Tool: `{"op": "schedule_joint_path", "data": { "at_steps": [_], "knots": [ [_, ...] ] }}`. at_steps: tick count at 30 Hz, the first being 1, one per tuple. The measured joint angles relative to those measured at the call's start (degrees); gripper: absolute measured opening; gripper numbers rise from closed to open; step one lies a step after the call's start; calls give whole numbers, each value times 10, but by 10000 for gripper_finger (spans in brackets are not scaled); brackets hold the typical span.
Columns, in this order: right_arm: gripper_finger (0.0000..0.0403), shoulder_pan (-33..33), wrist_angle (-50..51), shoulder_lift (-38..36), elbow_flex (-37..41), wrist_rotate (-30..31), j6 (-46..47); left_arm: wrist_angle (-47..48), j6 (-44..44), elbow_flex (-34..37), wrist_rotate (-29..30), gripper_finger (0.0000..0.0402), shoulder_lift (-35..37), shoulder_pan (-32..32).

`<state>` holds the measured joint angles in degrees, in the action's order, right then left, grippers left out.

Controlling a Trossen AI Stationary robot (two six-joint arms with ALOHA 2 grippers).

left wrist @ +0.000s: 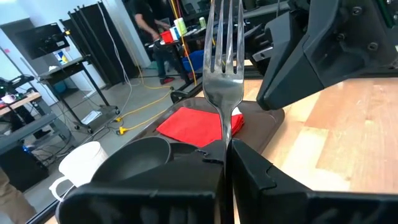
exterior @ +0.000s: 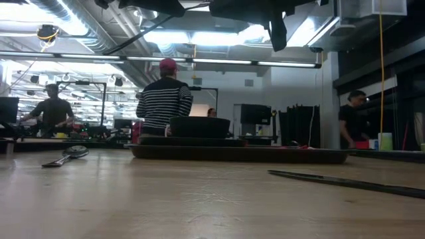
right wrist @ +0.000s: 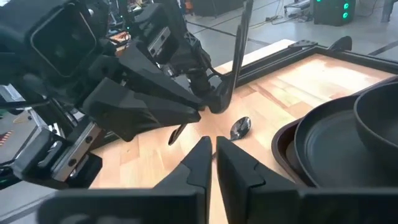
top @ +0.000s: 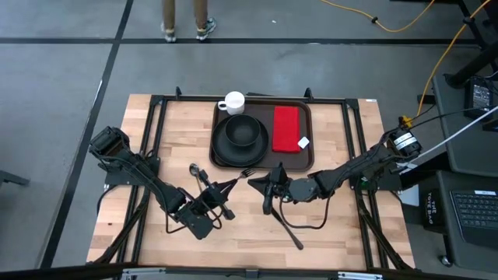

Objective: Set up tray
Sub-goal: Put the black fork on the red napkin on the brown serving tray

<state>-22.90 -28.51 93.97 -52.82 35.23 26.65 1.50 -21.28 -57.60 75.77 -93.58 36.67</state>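
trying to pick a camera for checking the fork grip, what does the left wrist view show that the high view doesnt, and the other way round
Only the left wrist view shows the fork close up, its handle pinched between the left claw fingers, tines forward.

Only the high view shows the whole layout: the spoon and the knife lying on the wooden table, and the right claw near the tray's front edge.

Both show the brown tray holding the red napkin, black bowl and white mug.

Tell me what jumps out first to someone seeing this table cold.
The fork, held roughly level in the shut left gripper just in front of the tray. Then the tray itself at the table's far middle, carrying a red napkin, a black bowl and a white cup.
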Motion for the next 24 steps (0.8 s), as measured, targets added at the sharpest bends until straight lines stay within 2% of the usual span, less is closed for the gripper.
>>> {"op": "schedule_joint_path", "data": {
  "at_steps": [4,16,24],
  "knots": [
    [32,0,0,0,0,-24,-3,0,0,0,0,4,0,0],
    [173,2,-15,0,0,-5,-5,0,0,0,0,5,0,0],
    [212,19,-58,0,0,-4,-33,0,0,0,0,5,0,0]
  ]
}}
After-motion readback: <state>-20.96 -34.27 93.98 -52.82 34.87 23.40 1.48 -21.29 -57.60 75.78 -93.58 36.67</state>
